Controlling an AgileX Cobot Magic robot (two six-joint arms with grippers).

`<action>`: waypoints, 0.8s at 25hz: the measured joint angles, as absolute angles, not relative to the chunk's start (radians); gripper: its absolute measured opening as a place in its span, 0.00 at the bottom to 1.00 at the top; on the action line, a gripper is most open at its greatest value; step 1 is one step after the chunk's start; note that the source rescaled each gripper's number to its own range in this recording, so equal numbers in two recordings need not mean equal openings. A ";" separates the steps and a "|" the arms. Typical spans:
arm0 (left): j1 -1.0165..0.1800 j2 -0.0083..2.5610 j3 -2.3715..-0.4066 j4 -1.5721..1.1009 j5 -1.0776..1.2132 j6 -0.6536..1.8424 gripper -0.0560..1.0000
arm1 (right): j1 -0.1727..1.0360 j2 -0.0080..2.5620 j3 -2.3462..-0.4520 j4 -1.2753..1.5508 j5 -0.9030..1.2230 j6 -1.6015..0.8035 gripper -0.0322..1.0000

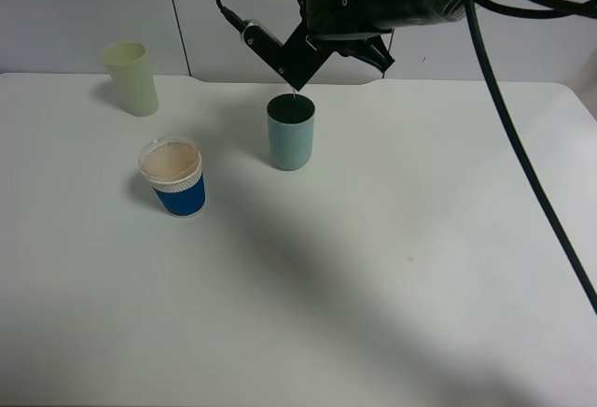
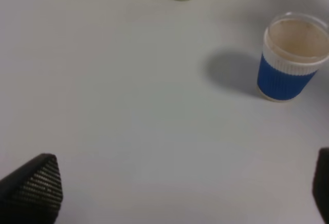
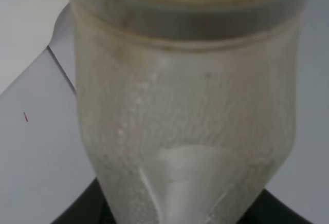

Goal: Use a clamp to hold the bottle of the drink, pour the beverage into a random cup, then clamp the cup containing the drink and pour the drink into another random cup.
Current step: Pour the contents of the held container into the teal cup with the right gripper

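The bottle of the drink (image 3: 185, 116) fills the right wrist view, translucent and whitish with a beige neck, and my right gripper is shut on it. In the exterior view that gripper (image 1: 315, 50) hangs tilted just above the mouth of the teal cup (image 1: 291, 133), and the black arm hides the bottle there. A thin pale thread shows between the gripper and the cup's rim. My left gripper (image 2: 175, 196) is open with nothing between its fingertips (image 2: 33, 188), well above bare table. The left arm is out of the exterior view.
A blue paper cup (image 1: 173, 176) with a white rim stands left of the teal cup and also appears in the left wrist view (image 2: 293, 59). A pale yellow-green tumbler (image 1: 131, 77) stands at the back left. Black cables (image 1: 522, 146) trail down the right side.
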State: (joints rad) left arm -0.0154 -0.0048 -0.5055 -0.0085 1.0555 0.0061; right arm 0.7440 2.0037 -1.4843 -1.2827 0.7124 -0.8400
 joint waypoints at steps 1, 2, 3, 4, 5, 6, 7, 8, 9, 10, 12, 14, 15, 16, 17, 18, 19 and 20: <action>-0.015 -0.005 -0.506 -0.008 1.055 0.006 0.99 | 0.744 2.004 -1.484 -1.289 0.712 -0.840 0.03; -0.015 -0.005 -0.506 -0.008 1.055 0.006 0.99 | 0.744 2.004 -1.484 -1.296 0.712 -0.840 0.03; -0.015 -0.005 -0.506 -0.008 1.055 0.006 0.99 | 0.745 2.004 -1.484 -1.300 0.712 -0.841 0.03; -0.015 -0.005 -0.506 -0.008 1.055 0.006 0.99 | 0.746 2.004 -1.484 -1.301 0.712 -0.841 0.03; -0.015 -0.005 -0.506 -0.008 1.055 0.006 0.99 | 0.749 2.004 -1.484 -1.305 0.712 -0.842 0.03; -0.015 -0.005 -0.506 -0.008 1.055 0.006 0.99 | 0.752 2.004 -1.484 -1.309 0.712 -0.842 0.03; -0.015 -0.005 -0.506 -0.008 1.055 0.006 0.99 | 0.755 2.004 -1.484 -1.314 0.711 -0.842 0.03; -0.015 -0.005 -0.506 -0.008 1.055 0.006 0.99 | 0.759 2.004 -1.484 -1.316 0.710 -0.842 0.03; -0.015 -0.005 -0.506 -0.008 1.055 0.006 0.99 | 0.759 2.004 -1.484 -1.316 0.710 -0.842 0.03; -0.015 -0.005 -0.506 -0.008 1.055 0.006 0.99 | 0.763 2.004 -1.484 -1.317 0.708 -0.842 0.03; -0.015 -0.005 -0.506 -0.008 1.055 0.006 0.99 | 0.768 2.004 -1.484 -1.322 0.705 -0.842 0.03; -0.015 -0.005 -0.506 -0.008 1.055 0.006 0.99 | 0.775 2.004 -1.484 -1.326 0.703 -0.842 0.03; -0.015 -0.005 -0.506 -0.008 1.055 0.006 0.99 | 0.779 2.004 -1.484 -1.330 0.704 -0.843 0.03; -0.015 -0.005 -0.506 -0.008 1.055 0.006 0.99 | 0.785 2.004 -1.484 -1.330 0.703 -0.843 0.03; -0.015 -0.005 -0.506 -0.008 1.055 0.006 0.99 | 0.788 2.004 -1.484 -1.330 0.703 -0.843 0.03; -0.015 -0.005 -0.506 -0.008 1.055 0.006 0.99 | 0.788 2.004 -1.484 -1.330 0.703 -0.843 0.03; -0.015 -0.005 -0.506 -0.008 1.055 0.006 0.99 | 0.791 2.004 -1.484 -1.330 0.703 -0.843 0.03; -0.015 -0.005 -0.506 -0.008 1.055 0.006 0.99 | 0.798 2.004 -1.484 -1.333 0.704 -0.843 0.03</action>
State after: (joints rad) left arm -0.0154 -0.0048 -0.5055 -0.0085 1.0555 0.0061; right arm 0.7977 2.0037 -1.4843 -1.3334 0.7041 -0.8430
